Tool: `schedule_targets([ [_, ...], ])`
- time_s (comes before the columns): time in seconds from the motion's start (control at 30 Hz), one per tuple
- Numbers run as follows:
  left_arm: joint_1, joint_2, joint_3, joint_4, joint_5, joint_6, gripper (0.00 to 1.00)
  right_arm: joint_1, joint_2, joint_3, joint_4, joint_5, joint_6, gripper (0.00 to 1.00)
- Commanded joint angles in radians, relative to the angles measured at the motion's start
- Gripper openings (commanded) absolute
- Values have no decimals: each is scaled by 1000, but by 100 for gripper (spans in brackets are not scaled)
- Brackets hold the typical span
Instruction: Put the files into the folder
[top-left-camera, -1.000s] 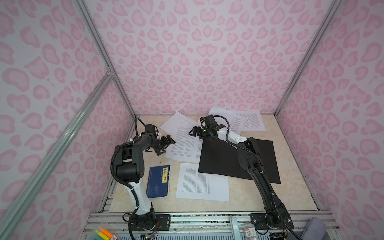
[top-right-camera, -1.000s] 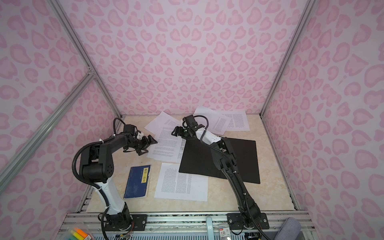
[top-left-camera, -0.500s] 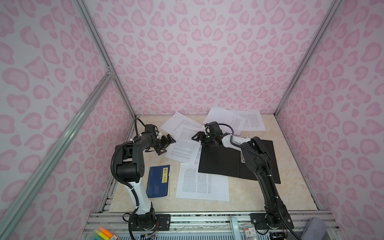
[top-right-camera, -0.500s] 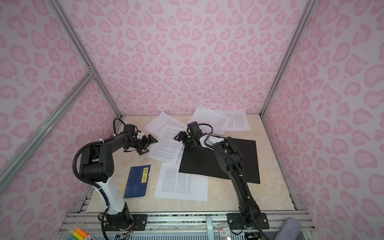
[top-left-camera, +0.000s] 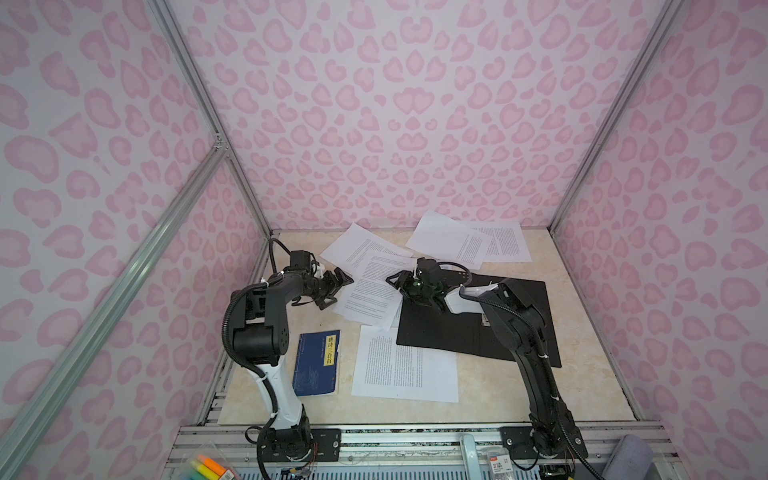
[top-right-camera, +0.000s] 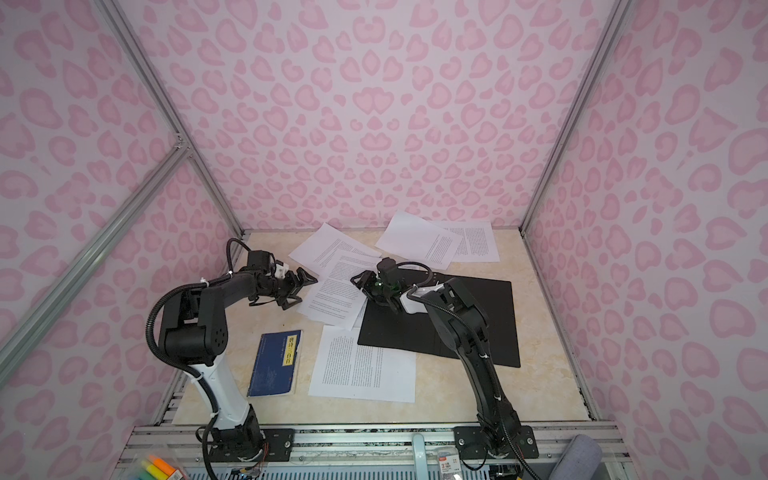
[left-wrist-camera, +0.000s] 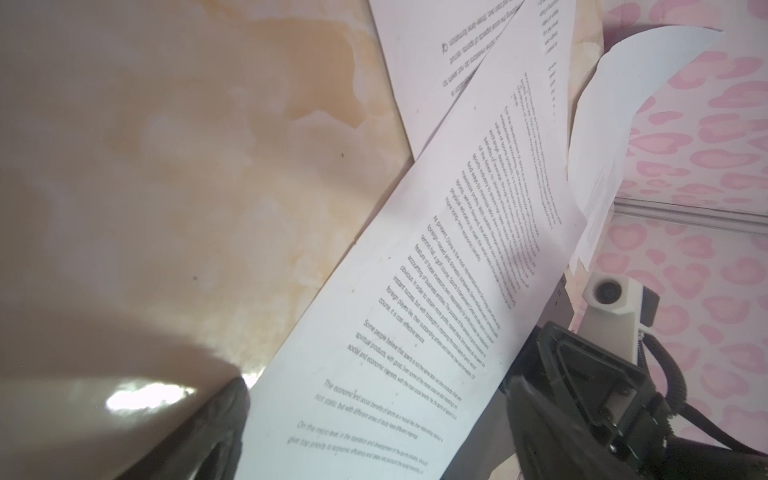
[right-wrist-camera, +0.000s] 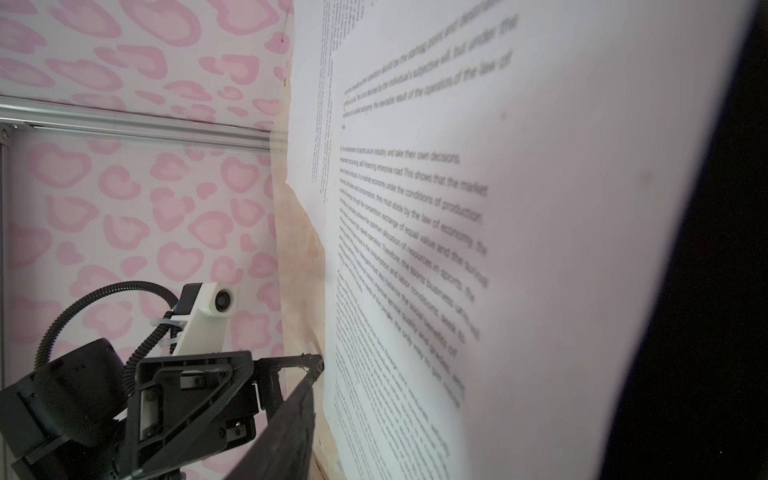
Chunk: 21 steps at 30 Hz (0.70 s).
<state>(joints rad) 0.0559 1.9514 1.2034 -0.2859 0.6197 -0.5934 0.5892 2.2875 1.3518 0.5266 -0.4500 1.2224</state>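
Note:
The folder (top-left-camera: 498, 328) lies open on the table at centre right, black inside up, in both top views (top-right-camera: 469, 324). Several white printed files lie loose: an overlapping pile (top-left-camera: 372, 291) left of the folder, one sheet (top-left-camera: 405, 365) in front, others (top-left-camera: 461, 243) at the back. My left gripper (top-left-camera: 338, 289) stands open at the pile's left edge, and the left wrist view shows the top sheet (left-wrist-camera: 415, 311) running between its fingers. My right gripper (top-left-camera: 397, 284) sits low at the pile's right edge by the folder's corner. One finger (right-wrist-camera: 286, 424) stands apart from the sheet (right-wrist-camera: 457, 249).
A dark blue book (top-left-camera: 318, 361) with a yellow label lies at the front left, beside the left arm's base. A box of coloured pens (top-left-camera: 208, 467) sits below the table's front rail. Pink patterned walls close in the back and both sides.
My right gripper has come nearer and lower, from the back sheets to the pile's edge by the folder, its jaws narrowing. The pile's sheets have shifted. The left arm has stayed still.

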Motion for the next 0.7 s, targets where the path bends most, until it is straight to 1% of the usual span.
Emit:
schedule_targets([
  [0.0, -2, 7, -17, -71, -58, -19, 98, 5, -28, -47, 88, 84, 53, 45],
  [0.03, -1, 7, -19, -66, -54, -25, 98, 7, -32, -57, 94, 98, 57, 41],
  [0.07, -2, 7, -20, -62, -49, -29, 98, 10, -38, -71, 101, 115, 59, 35],
  [0.13, -2, 1, -21, -53, -44, -38, 98, 15, -50, -90, 113, 140, 65, 29],
  [0.23, -2, -18, -22, -46, -31, -47, 98, 21, -69, -101, 125, 160, 64, 16],
  [0.3, -2, -46, -15, -47, -14, -52, 98, 18, -88, -84, 94, 145, 45, 3],
  [0.33, -2, -67, -14, -47, -5, -52, 98, 15, -96, -67, 67, 129, 28, 0],
  [0.43, -7, -160, 0, -50, 22, -53, 98, -17, -132, 11, -46, 26, -48, 0],
  [0.5, -19, -231, 12, -61, 26, -42, 98, -47, -161, 89, -192, -74, -143, 0],
  [0.53, -26, -260, 21, -72, 27, -34, 98, -60, -179, 118, -252, -113, -197, 0],
  [0.57, -36, -293, 27, -85, 31, -24, 98, -76, -205, 163, -354, -149, -267, 0],
  [0.67, -71, -385, 13, -110, 19, 6, 98, -141, -294, 227, -642, -210, -478, 0],
])
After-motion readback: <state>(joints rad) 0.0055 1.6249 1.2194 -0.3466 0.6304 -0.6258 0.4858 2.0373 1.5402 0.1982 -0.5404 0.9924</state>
